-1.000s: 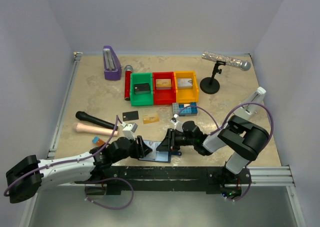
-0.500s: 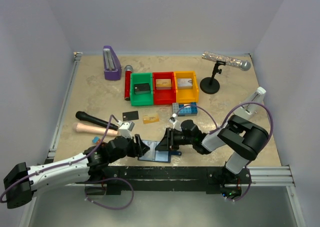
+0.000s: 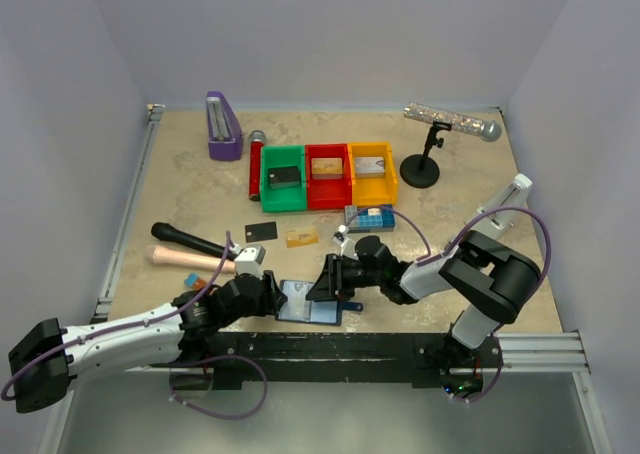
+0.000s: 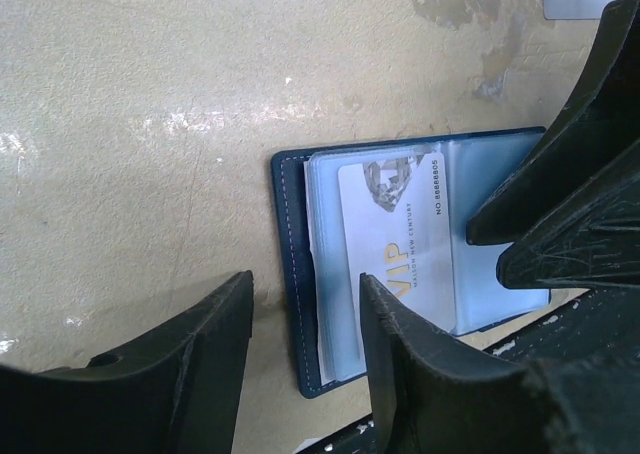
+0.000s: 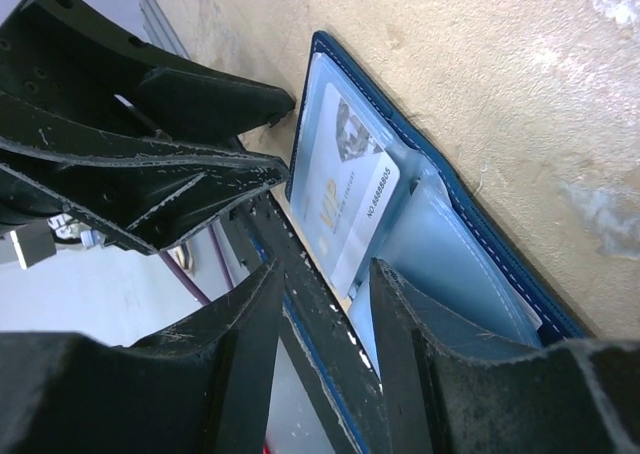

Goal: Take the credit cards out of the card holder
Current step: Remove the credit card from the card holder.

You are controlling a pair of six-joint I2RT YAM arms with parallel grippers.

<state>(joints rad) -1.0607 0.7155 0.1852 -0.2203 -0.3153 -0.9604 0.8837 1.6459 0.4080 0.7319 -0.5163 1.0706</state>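
At 6 o'clock on the table (image 3: 180, 194) the holder (image 4: 292, 274) lies open between left claw (image 4: 305, 286) and right claw (image 5: 328, 272), both spread, empty. Its silver card (image 4: 395, 234) looks thin, stiff, slick: pinch an edge. Black card (image 3: 261, 231) and gold card (image 3: 301, 237) lie beyond, toward 12 o'clock.

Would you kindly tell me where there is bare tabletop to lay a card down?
Bare tabletop lies between the purple stand and the black microphone, and behind the three bins. It is crowded around the card holder, where the left pincer and right pincer face each other.
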